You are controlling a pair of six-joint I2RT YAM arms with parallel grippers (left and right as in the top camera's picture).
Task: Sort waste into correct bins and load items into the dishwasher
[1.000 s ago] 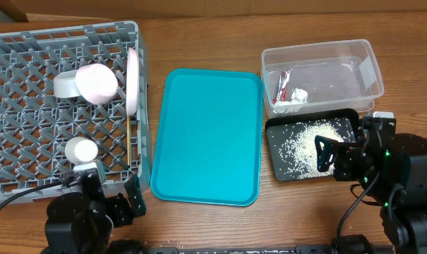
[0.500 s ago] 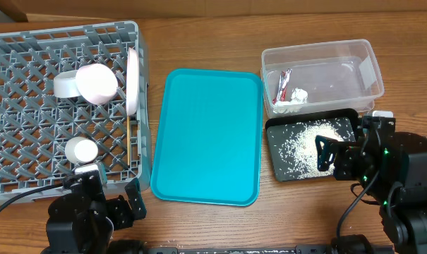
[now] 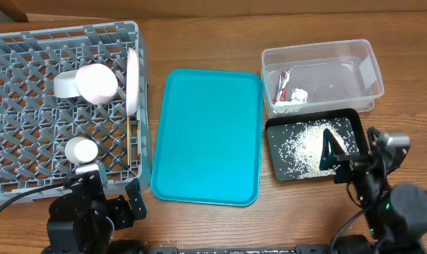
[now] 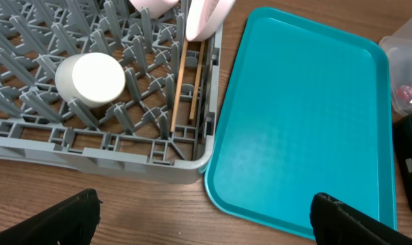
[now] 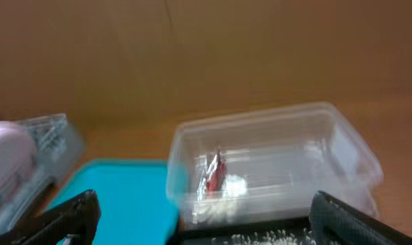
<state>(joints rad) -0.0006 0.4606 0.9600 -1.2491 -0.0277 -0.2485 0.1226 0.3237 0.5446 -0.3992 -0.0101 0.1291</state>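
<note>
- Grey rack (image 4: pixel 124 146), ahead-left of your left gripper (image 4: pixel 206 219), already held the plate (image 3: pixel 132 81), bowls (image 3: pixel 97 83), cup (image 4: pixel 90 78) and chopsticks (image 4: pixel 180 82).
- Wrapper (image 5: pixel 214 173) and napkin (image 5: pixel 234 185) lay in the clear tub (image 5: pixel 342 146) ahead of your right gripper (image 5: pixel 206 221), with rice (image 3: pixel 308 144) in the black tray (image 3: pixel 273 169) below it.
- Both grippers gaped wide and empty; little looked left to do.

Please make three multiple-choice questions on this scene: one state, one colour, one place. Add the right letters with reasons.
1. The white plate in the dish rack rests: A flat; B on its edge; C upside down.
2. The shallow tray holding the rice grains is: A black; B teal; C grey.
3. The snack wrapper lies in: A the dish rack; B the clear tub; C the shallow tray.
Key: 1 B, only its rim shows from above; 2 A, rice on black; 3 B, beside the napkin.
</note>
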